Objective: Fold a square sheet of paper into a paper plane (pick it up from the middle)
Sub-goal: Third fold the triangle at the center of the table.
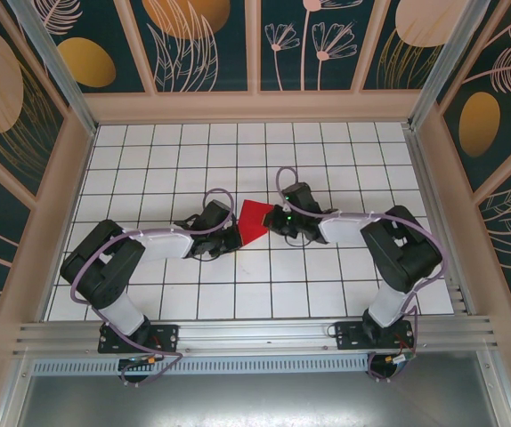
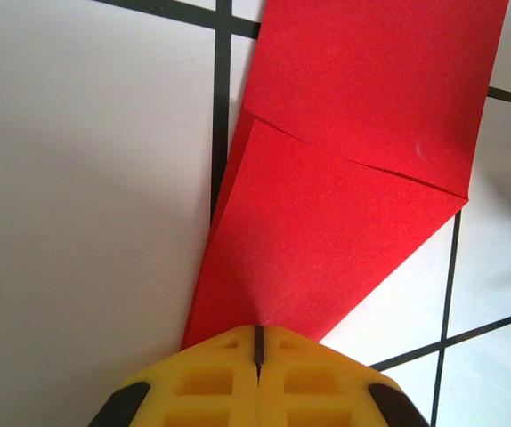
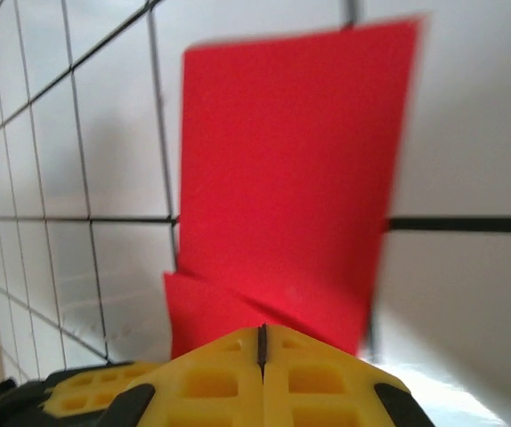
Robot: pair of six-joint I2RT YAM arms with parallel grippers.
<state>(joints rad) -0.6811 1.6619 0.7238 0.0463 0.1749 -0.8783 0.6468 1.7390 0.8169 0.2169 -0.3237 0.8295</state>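
Top external view is showing the red paper (image 1: 255, 221) lying partly folded in the middle of the worktop (image 1: 344, 285). Left fingers (image 2: 206, 382) and right fingers (image 3: 211, 382) are each pressed together, but only the left ones are touching the paper. An early fold seems underway, and next the flap likely needs pressing flat.

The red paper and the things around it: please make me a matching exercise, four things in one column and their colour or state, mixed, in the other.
1 the square sheet of paper
2 left gripper
3 table
4 cable

A purple
B red, partly folded
C white tiles, dark lines
D yellow tips, shut together

Pairs: 1-B, 2-D, 3-C, 4-A
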